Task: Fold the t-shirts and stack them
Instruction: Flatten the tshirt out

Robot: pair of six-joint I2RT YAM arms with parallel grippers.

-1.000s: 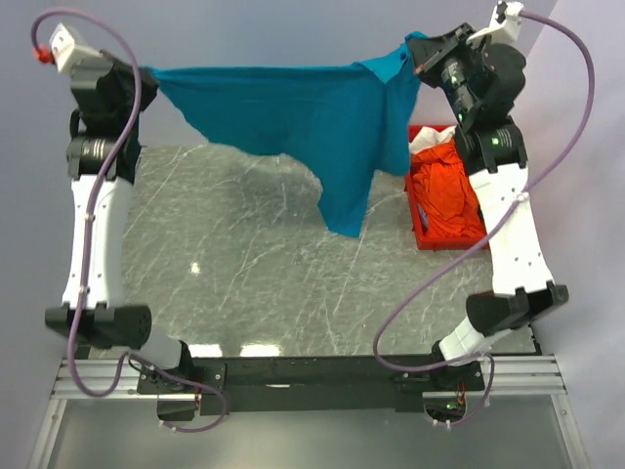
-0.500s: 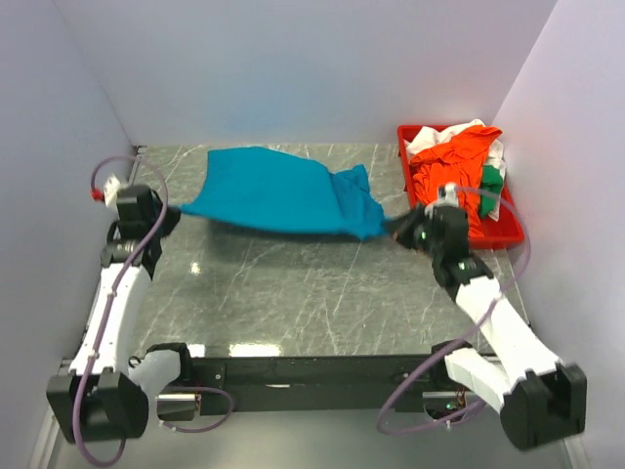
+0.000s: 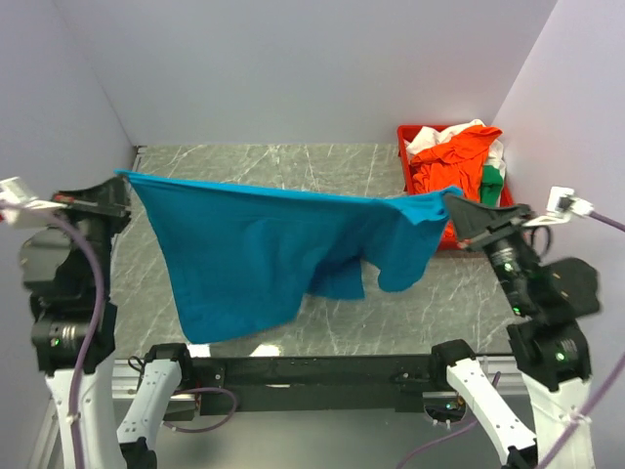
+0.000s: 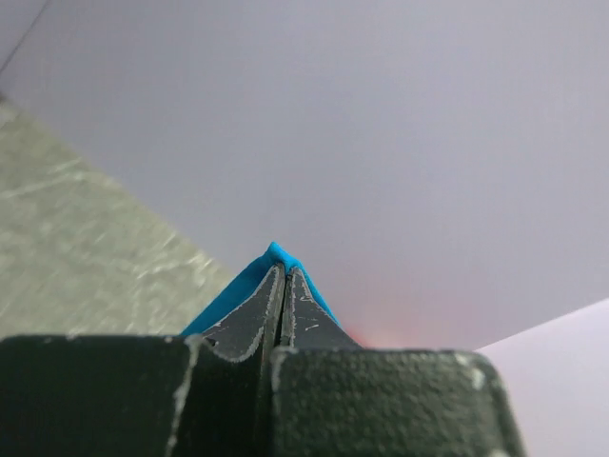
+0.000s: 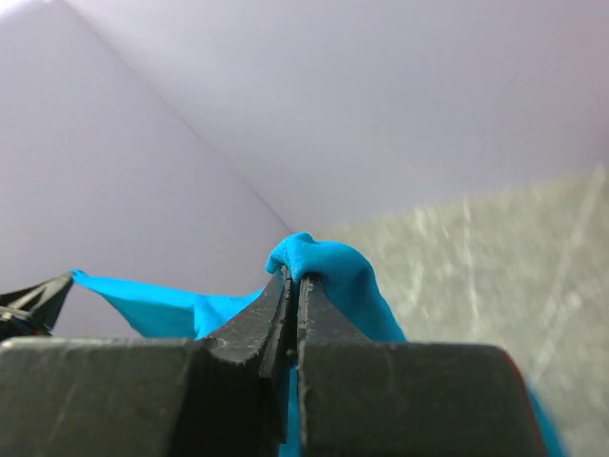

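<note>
A teal-blue t-shirt (image 3: 264, 249) hangs stretched in the air above the table, held between both arms. My left gripper (image 3: 119, 177) is shut on its left corner; in the left wrist view a tip of teal cloth (image 4: 276, 253) pokes out past the closed jaws (image 4: 284, 271). My right gripper (image 3: 451, 198) is shut on the shirt's right end, with a bunch of teal cloth (image 5: 328, 267) over the closed jaws (image 5: 293, 278). The shirt sags low on its left half, and a sleeve dangles near the middle. Orange, white and green t-shirts (image 3: 451, 154) lie heaped in the red tray (image 3: 403, 137).
The marble table top (image 3: 293, 161) lies under the hanging shirt. White walls close it in at the back and both sides. The red tray stands at the back right corner. A black rail (image 3: 312, 369) with the arm bases runs along the near edge.
Both arms have swung up and toward the camera with the teal t-shirt. Half a second ago it lay low over the table's far side; now it hangs high and spread wide.
</note>
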